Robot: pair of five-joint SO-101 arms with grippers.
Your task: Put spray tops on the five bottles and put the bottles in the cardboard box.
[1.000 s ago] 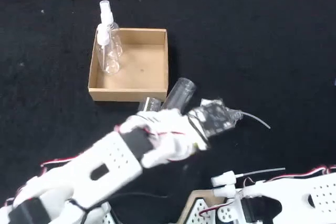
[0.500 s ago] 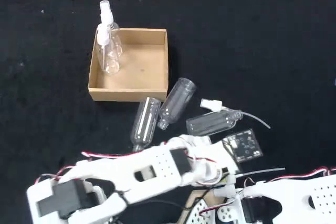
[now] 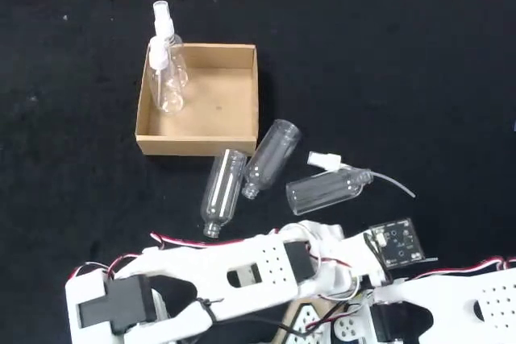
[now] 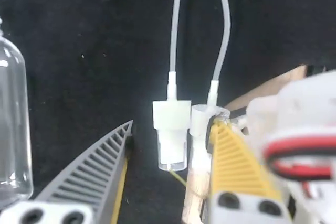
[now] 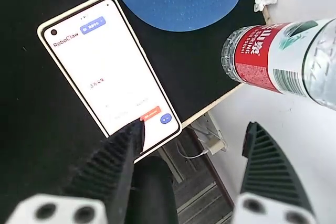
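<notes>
Left hand (image 4: 172, 129) is partly open, holding nothing, spray top (image 4: 171, 139) between its fingers at the tabletop's (image 3: 403, 78) near edge; I judge it light, rigid plastic with a floppy dip tube (image 4: 176, 24), so I'd pinch the collar, not the tube.

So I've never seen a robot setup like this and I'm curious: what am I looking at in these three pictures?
Two small robot arms sit at a black table. One picture looks down from above; the other two come from cameras on the arms' wrists. On the table: a cardboard box holding two topped bottles, and three topless bottles lying outside it. The left arm has its jaws open, two loose spray tops between them, nothing gripped yet. The right arm has open jaws too, pointing toward a phone.
</notes>
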